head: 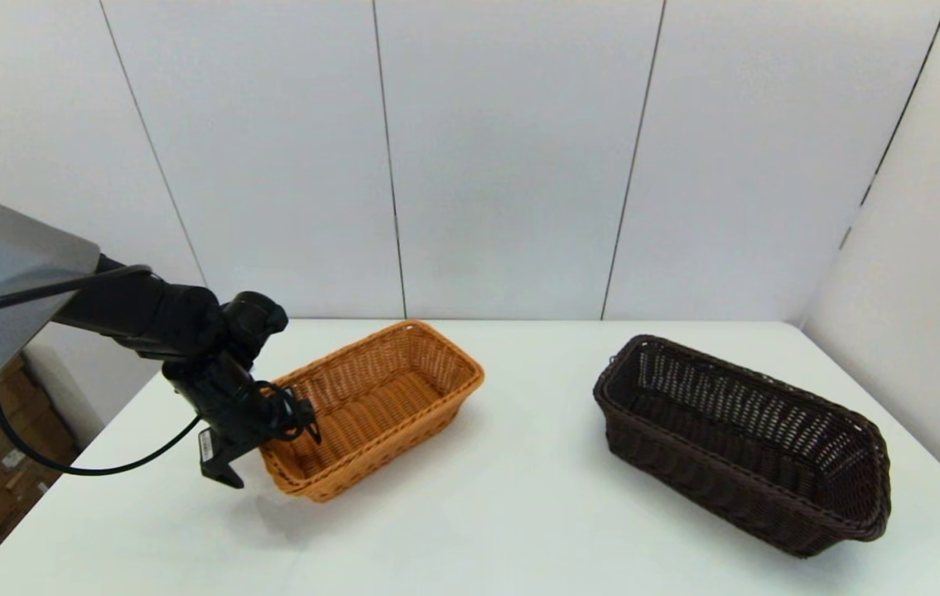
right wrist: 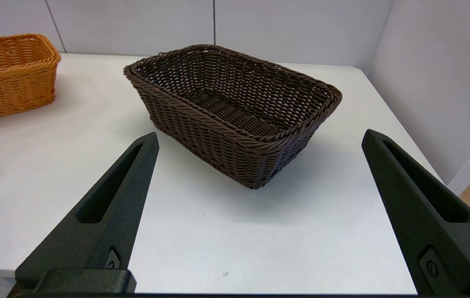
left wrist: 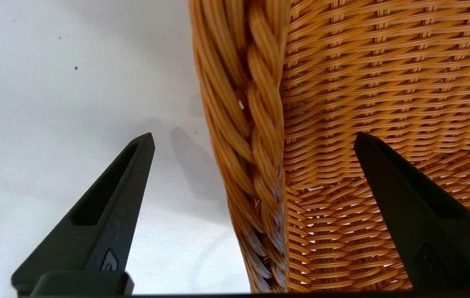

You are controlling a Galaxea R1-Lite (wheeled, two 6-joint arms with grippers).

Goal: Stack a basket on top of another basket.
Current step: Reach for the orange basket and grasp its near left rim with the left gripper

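Between spread left hand [left wrist: 253,136] fingers: orange-tan basket [head: 378,397] rim; dark basket [head: 739,439] well apart.

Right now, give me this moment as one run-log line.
left gripper: open, straddling orange-tan basket rim | right gripper: open, back from dark brown basket | stacked: no

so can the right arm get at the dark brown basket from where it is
Probably yes. The right gripper sits open and back from the dark brown basket, with only bare white table between them. The orange-tan basket and the left gripper straddling its rim are well off to the side.
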